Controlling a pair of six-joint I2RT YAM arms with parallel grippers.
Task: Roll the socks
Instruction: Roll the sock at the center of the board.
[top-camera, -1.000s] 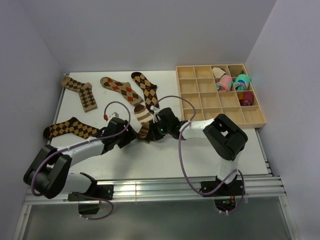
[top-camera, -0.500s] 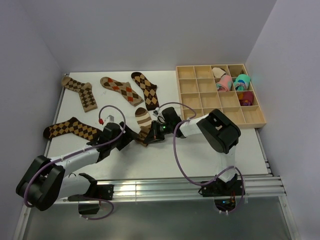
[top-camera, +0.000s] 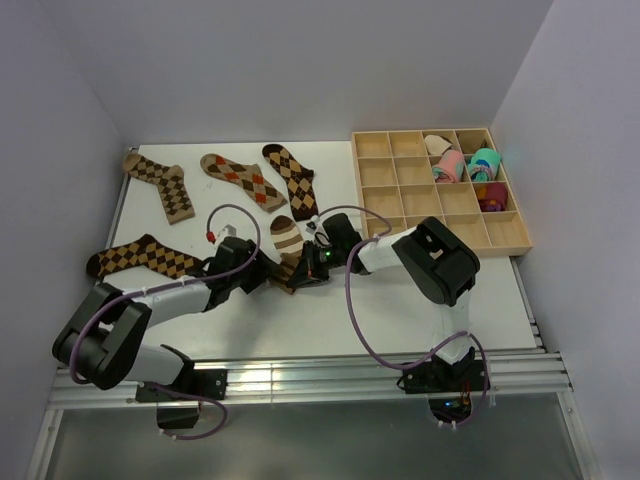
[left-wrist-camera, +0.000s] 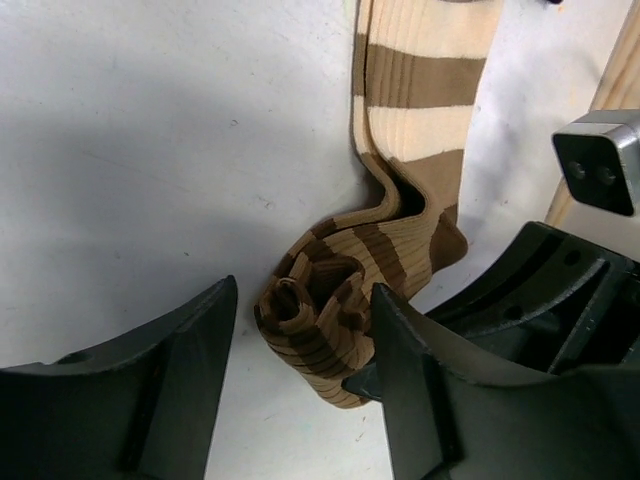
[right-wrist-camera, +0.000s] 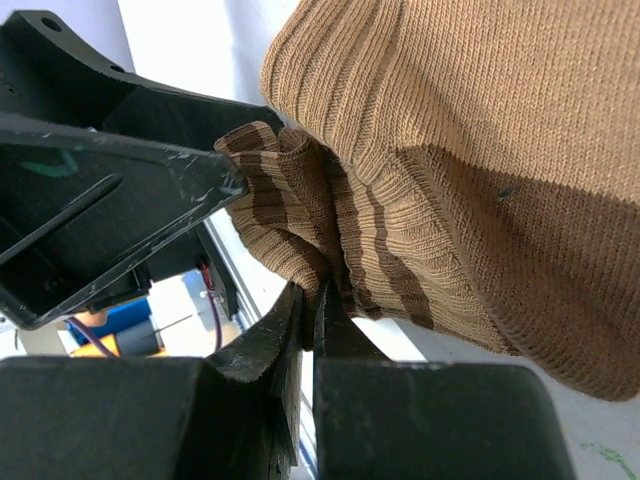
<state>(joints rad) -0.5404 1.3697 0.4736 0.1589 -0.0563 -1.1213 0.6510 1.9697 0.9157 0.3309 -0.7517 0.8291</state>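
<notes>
The brown-and-cream striped sock (top-camera: 286, 238) lies mid-table, its near end rolled into a stubby coil (left-wrist-camera: 322, 318). My left gripper (left-wrist-camera: 300, 375) is open, its fingers (left-wrist-camera: 175, 385) on either side of the coil; its right finger sits against the coil. My right gripper (right-wrist-camera: 312, 300) is shut on a fold of the same sock (right-wrist-camera: 450, 150) at the coil's far side. From above, both grippers meet at the coil: my left gripper (top-camera: 266, 276) and my right gripper (top-camera: 304, 268). Argyle socks lie flat at the back left (top-camera: 160, 183), back middle (top-camera: 243, 180), (top-camera: 291, 178), and near left (top-camera: 140, 258).
A wooden compartment tray (top-camera: 400, 195) stands at the back right, with pink (top-camera: 448, 165) and teal (top-camera: 485, 160) rolled bundles in its far right cells. Both forearms lie low across the table's middle. Walls close the left, back and right sides.
My right gripper has moved a little left and nearer with the sock's end. My left gripper drew back, then came forward around the coil again.
</notes>
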